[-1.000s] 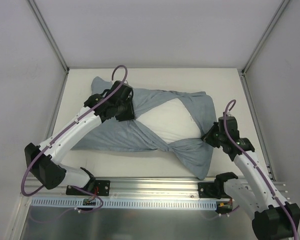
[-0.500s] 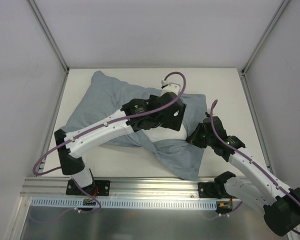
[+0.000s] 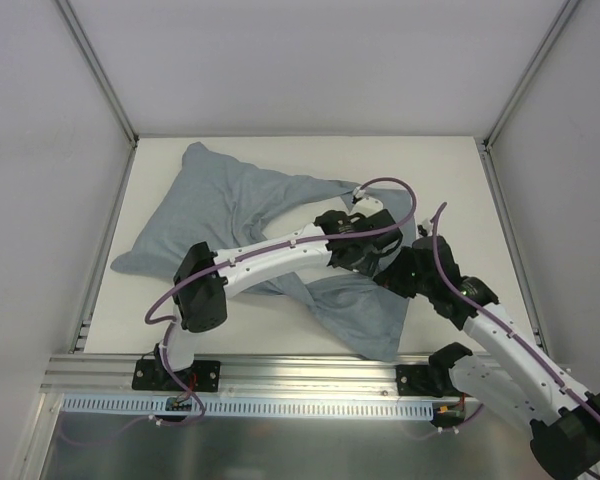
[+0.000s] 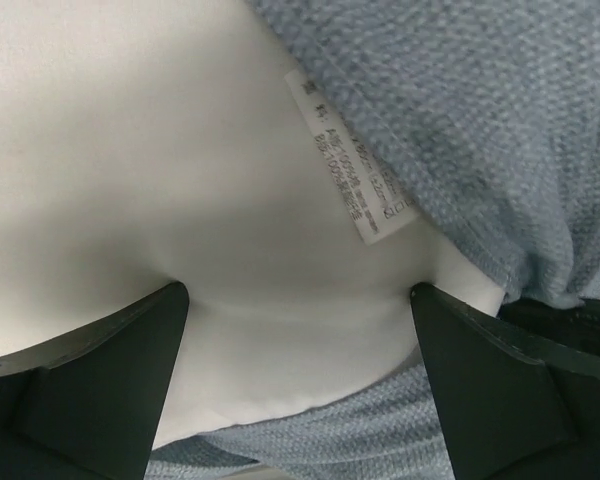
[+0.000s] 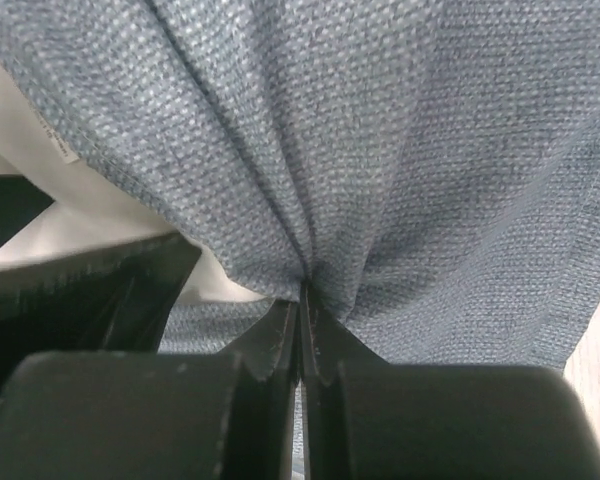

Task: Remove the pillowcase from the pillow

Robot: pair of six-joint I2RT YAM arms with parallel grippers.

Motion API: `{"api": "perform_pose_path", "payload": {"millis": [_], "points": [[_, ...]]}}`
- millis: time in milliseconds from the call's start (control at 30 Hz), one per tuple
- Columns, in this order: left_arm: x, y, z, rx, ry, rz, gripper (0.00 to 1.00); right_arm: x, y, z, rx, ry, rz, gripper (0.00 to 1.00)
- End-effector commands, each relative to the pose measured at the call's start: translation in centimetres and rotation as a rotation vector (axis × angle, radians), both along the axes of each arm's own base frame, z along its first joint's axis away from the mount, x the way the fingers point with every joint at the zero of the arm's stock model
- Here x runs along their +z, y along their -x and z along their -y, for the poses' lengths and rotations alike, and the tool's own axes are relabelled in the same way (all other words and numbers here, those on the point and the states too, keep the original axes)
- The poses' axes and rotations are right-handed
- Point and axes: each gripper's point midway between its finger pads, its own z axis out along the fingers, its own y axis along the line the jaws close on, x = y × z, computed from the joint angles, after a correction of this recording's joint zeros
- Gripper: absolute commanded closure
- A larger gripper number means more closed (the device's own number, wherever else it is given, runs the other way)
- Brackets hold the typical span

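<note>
The right gripper (image 5: 302, 295) pinches the limp pillowcase (image 5: 400, 150) at its bunched right end. The left gripper (image 4: 292, 295) gapes empty over the soft pillow (image 4: 130, 150); its bare white bulge looks best to grab.

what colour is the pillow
The pillow is plain white, seen best in the left wrist view.

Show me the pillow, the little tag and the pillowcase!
pillow (image 4: 130, 140), left wrist view, bare white side.
tag (image 4: 346, 160), left wrist view, printed middle.
pillowcase (image 3: 215, 205), top view, flat left part.
</note>
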Motion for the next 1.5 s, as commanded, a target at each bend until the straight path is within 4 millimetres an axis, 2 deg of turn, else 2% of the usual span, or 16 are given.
{"api": "perform_pose_path", "payload": {"millis": [0, 33, 133, 167, 200, 400, 433, 500, 533, 800, 900, 967, 1033, 1233, 1333, 1467], "points": [[-2.9, -2.1, -1.8, 0.150, -0.026, -0.039, 0.09, -0.1, 0.7, -0.2, -0.005, -0.031, -0.021, 0.99], [-3.0, -2.2, -1.8, 0.154, -0.014, -0.055, 0.14, -0.2, 0.7, -0.1, -0.008, -0.029, -0.021, 0.99], [-2.9, -3.0, -1.4, 0.154, 0.006, -0.055, 0.50, -0.4, 1.1, 0.2, -0.013, -0.027, -0.018, 0.99], [-2.8, -3.1, -1.3, 0.153, 0.014, -0.064, 0.90, -0.3, 1.1, 0.3, -0.015, -0.031, -0.011, 0.99], [-2.6, -3.1, -1.1, 0.153, 0.034, -0.084, 1.00, -0.4, 1.3, 0.4, -0.015, -0.025, -0.015, 0.99], [1.9, -3.0, -1.9, 0.171, 0.306, -0.225, 1.00, 1.0, 1.0, 2.2, -0.039, 0.075, 0.012, 0.99], [4.8, -3.1, -1.9, 0.153, 0.402, -0.200, 1.00, 1.3, 0.8, 2.4, -0.045, 0.083, 0.026, 0.99], [5.3, -2.9, -3.1, 0.159, 0.479, -0.250, 1.00, 2.8, 0.5, 2.4, -0.044, 0.085, 0.059, 0.99], [7.6, -2.9, -3.2, 0.144, 0.565, -0.226, 1.00, 3.4, 0.2, 2.8, -0.047, 0.109, 0.078, 0.99], [9.6, 0.3, -4.7, 0.078, 0.692, -0.318, 1.00, 14.0, -3.4, 5.8, -0.118, 0.254, 0.270, 0.99], [10.9, 1.3, -5.4, 0.064, 0.743, -0.302, 1.00, 13.3, -5.8, 6.2, -0.139, 0.275, 0.226, 0.99], [12.5, 1.8, -6.1, 0.053, 0.780, -0.267, 1.00, 11.4, -7.7, 6.6, -0.162, 0.270, 0.180, 0.99], [14.2, 2.1, -7.0, 0.061, 0.819, -0.231, 1.00, 7.8, -8.5, 6.9, -0.165, 0.273, 0.081, 0.99], [16.9, 1.6, -11.3, 0.130, 0.952, -0.130, 1.00, -1.0, -5.6, 7.1, -0.169, 0.265, -0.110, 0.99], [16.7, 1.3, -12.6, 0.151, 0.967, -0.120, 1.00, -3.3, -3.7, 7.1, -0.158, 0.255, -0.153, 0.99], [14.3, 1.1, -12.0, 0.176, 0.952, -0.187, 1.00, -1.6, -2.7, 6.3, -0.124, 0.195, -0.069, 0.99]]}}
